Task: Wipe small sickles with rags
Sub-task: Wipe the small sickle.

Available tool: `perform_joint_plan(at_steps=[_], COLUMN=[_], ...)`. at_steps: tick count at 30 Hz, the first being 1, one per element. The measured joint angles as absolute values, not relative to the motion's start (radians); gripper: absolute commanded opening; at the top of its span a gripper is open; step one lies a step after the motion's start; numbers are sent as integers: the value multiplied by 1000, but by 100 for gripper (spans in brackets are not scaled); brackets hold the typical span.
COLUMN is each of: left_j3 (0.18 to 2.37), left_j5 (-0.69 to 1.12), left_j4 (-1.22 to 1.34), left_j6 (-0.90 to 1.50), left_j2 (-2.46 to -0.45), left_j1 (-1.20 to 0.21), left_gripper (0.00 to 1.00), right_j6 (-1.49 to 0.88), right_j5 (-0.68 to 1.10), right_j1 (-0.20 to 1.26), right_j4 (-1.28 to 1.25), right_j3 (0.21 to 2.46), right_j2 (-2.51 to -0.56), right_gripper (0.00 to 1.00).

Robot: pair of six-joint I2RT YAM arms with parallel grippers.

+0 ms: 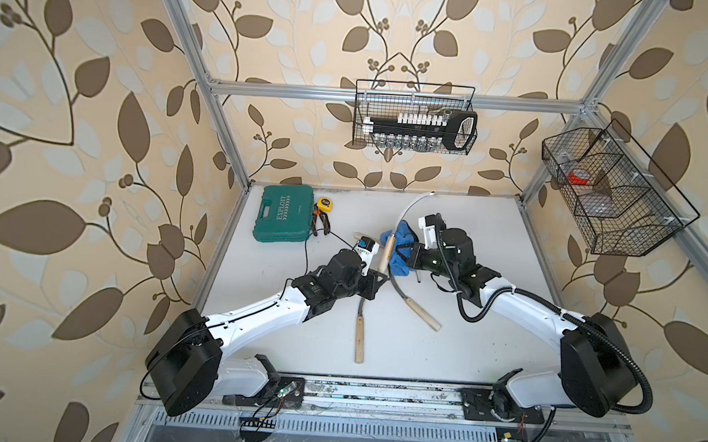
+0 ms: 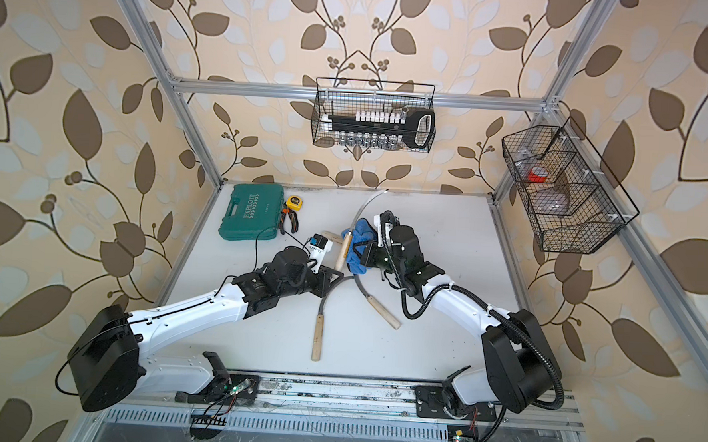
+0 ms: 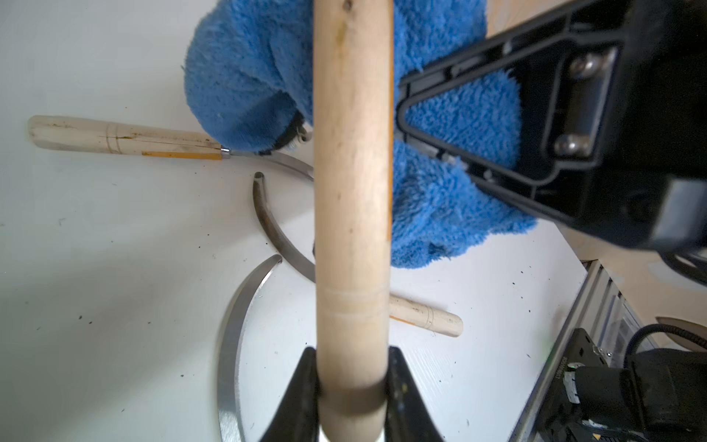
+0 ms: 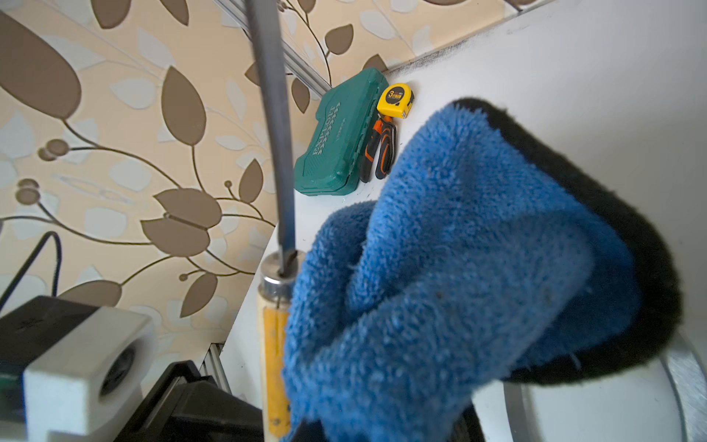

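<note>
My left gripper (image 3: 352, 382) is shut on the pale wooden handle (image 3: 352, 191) of one small sickle (image 1: 387, 253). That sickle stands tilted, its thin curved blade (image 1: 407, 210) pointing at the back wall. The blue rag (image 1: 402, 228) is bunched against the handle's upper end, and my right gripper (image 1: 400, 254) is shut on it. In the right wrist view the rag (image 4: 459, 268) hides the jaws and touches the ferrule. Two more sickles (image 1: 360, 338) (image 1: 422, 313) lie on the white table (image 1: 483, 341). Another handle end (image 1: 360, 235) shows behind my left wrist.
A green tool case (image 1: 283, 220), a yellow tape measure (image 1: 325, 204) and orange-handled pliers (image 1: 321, 224) sit at the back left. A wire basket (image 1: 416, 117) with a socket set hangs on the back rail. Another wire basket (image 1: 612, 190) hangs at the right.
</note>
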State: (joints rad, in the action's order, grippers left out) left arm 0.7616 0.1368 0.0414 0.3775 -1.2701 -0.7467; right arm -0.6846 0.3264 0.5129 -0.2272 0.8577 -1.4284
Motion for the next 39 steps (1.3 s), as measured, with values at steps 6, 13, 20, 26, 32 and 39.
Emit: perform_joint_plan(at_steps=[6, 13, 20, 26, 32, 39], left_j3=[762, 762, 757, 743, 712, 676], left_j5=[157, 179, 186, 239, 258, 315], left_j4=[13, -20, 26, 83, 101, 101], left_j6=[377, 377, 378, 400, 419, 424], left_j2=[-1270, -1271, -1271, -1264, -1229, -1216], left_j1=[-748, -748, -747, -748, -747, -749], left_gripper=[0, 0, 0, 0, 0, 0], right_j6=[-684, -692, -680, -680, -680, -693], right_j5=[248, 209, 257, 338, 376, 475], right_j1=[599, 672, 612, 473, 462, 393], right_j4=[-260, -305, -253, -245, -255, -316], right_j3=[763, 668, 722, 844, 851, 822], right_j2=[-1369, -1368, -1365, -1365, -1364, -1390], right_gripper=[0, 0, 0, 0, 0, 0])
